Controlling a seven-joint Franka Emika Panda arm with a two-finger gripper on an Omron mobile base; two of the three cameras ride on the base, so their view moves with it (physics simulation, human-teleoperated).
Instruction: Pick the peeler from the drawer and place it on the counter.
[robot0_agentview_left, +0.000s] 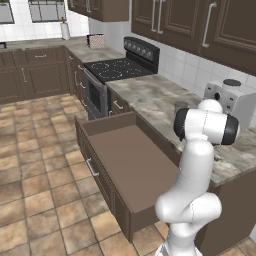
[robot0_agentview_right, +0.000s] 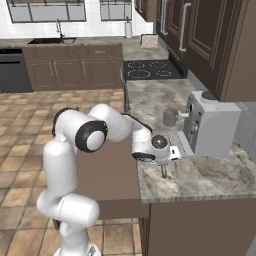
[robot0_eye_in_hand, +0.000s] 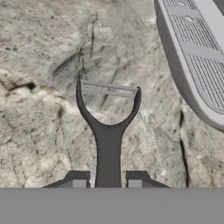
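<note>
The gripper (robot0_agentview_right: 164, 172) hangs over the counter (robot0_agentview_right: 210, 177) close to its front edge, pointing down, just beside the front corner of the coffee machine (robot0_agentview_right: 210, 122). Its fingers stand open on either side of the handle of the peeler (robot0_eye_in_hand: 108, 131); in the hand view the dark Y-shaped head with its grey blade lies out ahead over the marbled stone. Whether the head touches the stone, I cannot tell. The machine's slotted drip tray (robot0_eye_in_hand: 197, 57) sits near the peeler's head, apart from it.

The drawer (robot0_agentview_left: 131, 165) stands pulled out below the counter's front edge, brown floor bare, silver bar handle on its front. The black stovetop (robot0_agentview_left: 116, 68) adjoins the far end of the counter. Dark brown cabinets run above and below; floor is tan tile, walls white tile.
</note>
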